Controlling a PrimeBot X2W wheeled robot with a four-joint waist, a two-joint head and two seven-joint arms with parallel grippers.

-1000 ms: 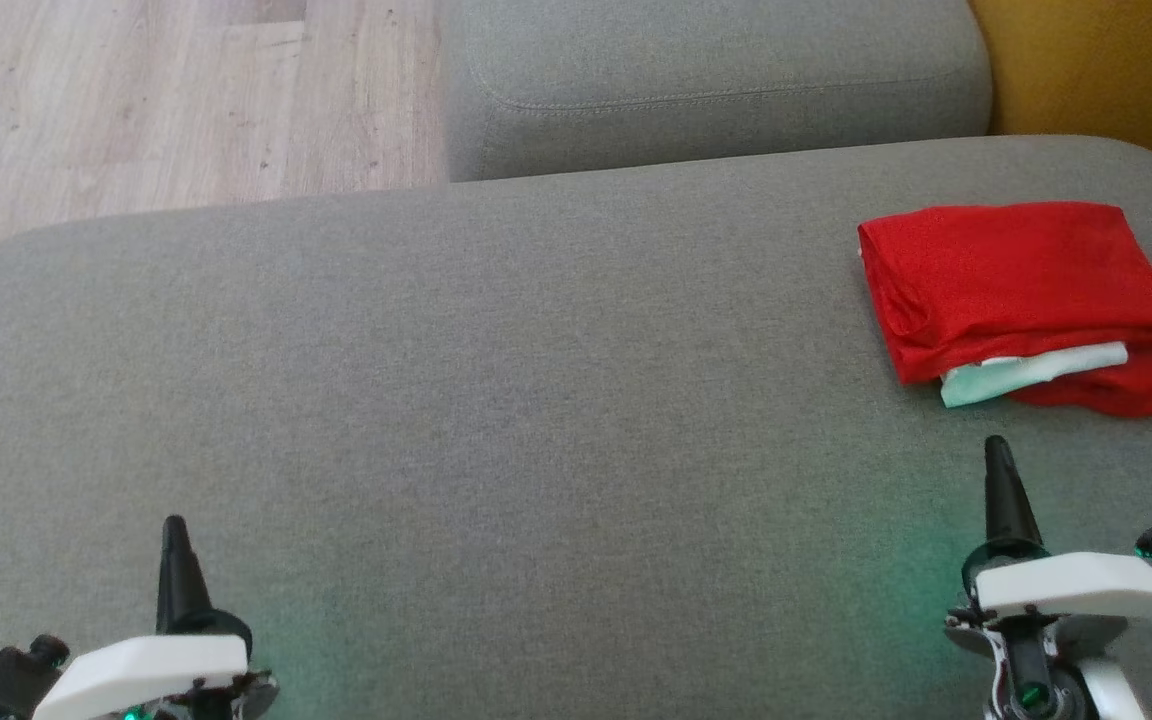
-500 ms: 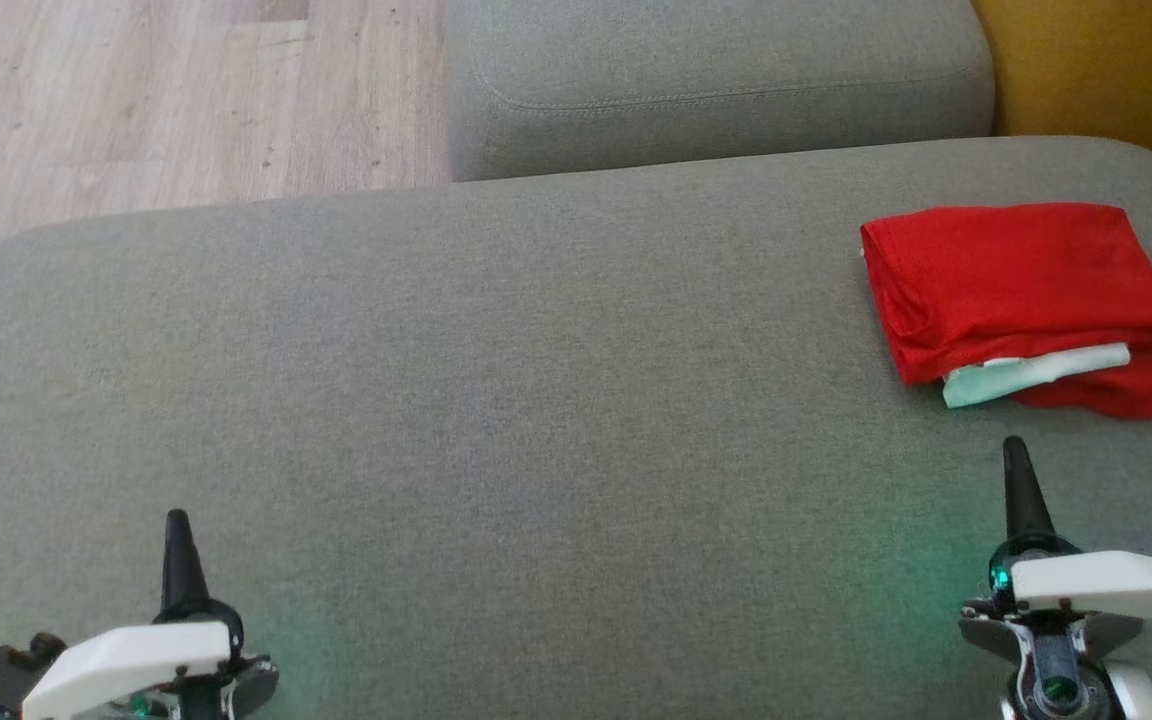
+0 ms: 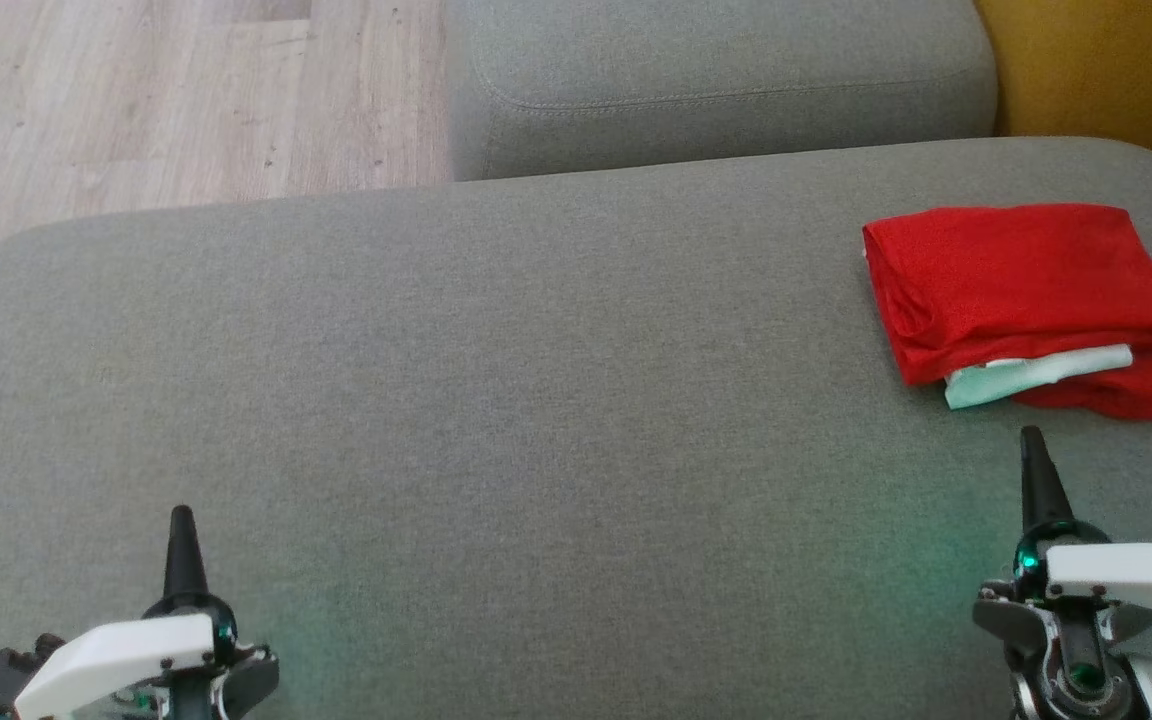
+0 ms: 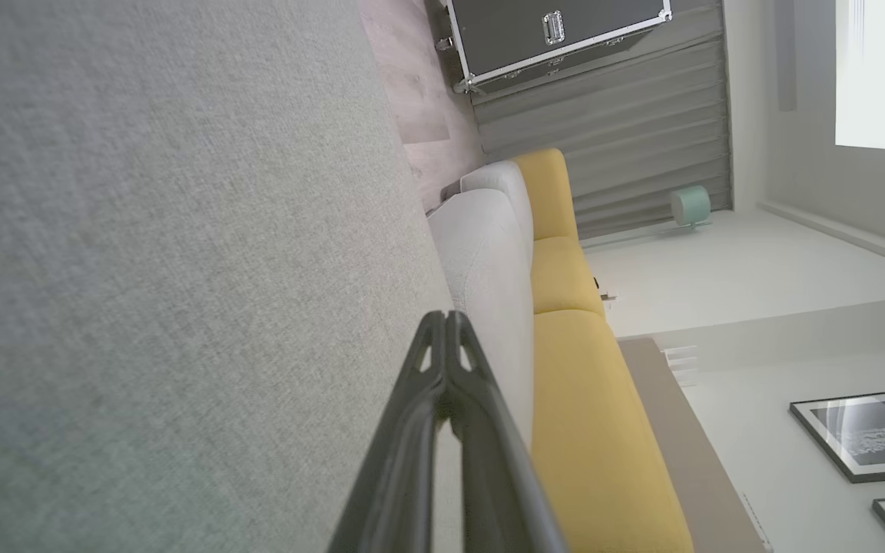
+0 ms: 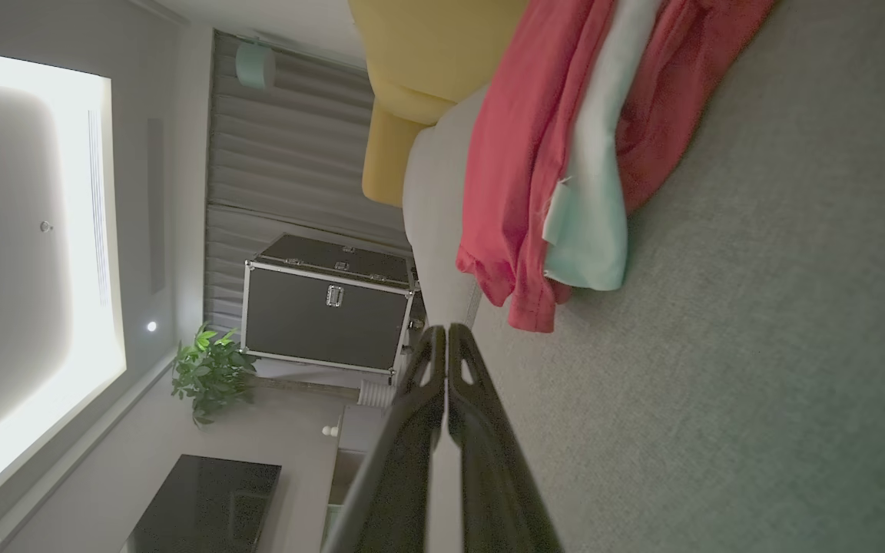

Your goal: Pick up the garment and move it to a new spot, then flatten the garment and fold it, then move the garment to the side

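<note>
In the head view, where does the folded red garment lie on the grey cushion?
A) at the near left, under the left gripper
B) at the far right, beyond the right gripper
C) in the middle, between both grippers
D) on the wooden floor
B: the folded red garment rests at the far right of the grey cushion, just beyond the shut right gripper.

Head view: high, looking steeply down on sofa [image 3: 536, 400] seat. Both wrist views: low over seat, rolled sideways, facing room. Head, right wrist share garment [image 3: 1026, 290]; wrists share case [image 4: 558, 31].

red garment [image 3: 1021, 285], grey sofa [image 3: 496, 400], yellow cushion [image 3: 1096, 65]
</note>
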